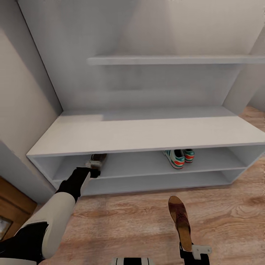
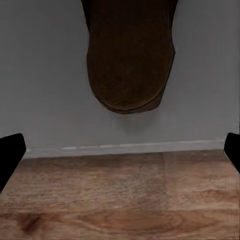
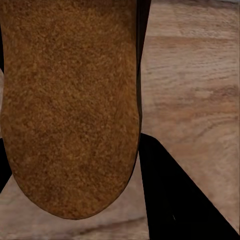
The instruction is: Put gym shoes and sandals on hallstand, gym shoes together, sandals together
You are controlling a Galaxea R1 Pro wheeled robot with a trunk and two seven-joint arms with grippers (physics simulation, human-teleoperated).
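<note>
Reaching into the hallstand's [image 1: 140, 134] upper open shelf, left end effector [image 1: 95, 170] spread apart beside one sandal [image 1: 98, 158]; gym shoes [image 1: 178, 157] paired toward that shelf's right end; right end effector [image 1: 191, 254] clamped on second sandal [image 1: 179, 221] above corridor floor [image 1: 132, 224].

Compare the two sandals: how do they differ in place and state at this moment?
The sandal on the shelf lies on the upper open shelf of the hallstand, in front of the open left gripper; the held sandal is in the right gripper, above the floor. The first is mostly hidden under the bench; the second shows its whole length. Both are brown.
</note>
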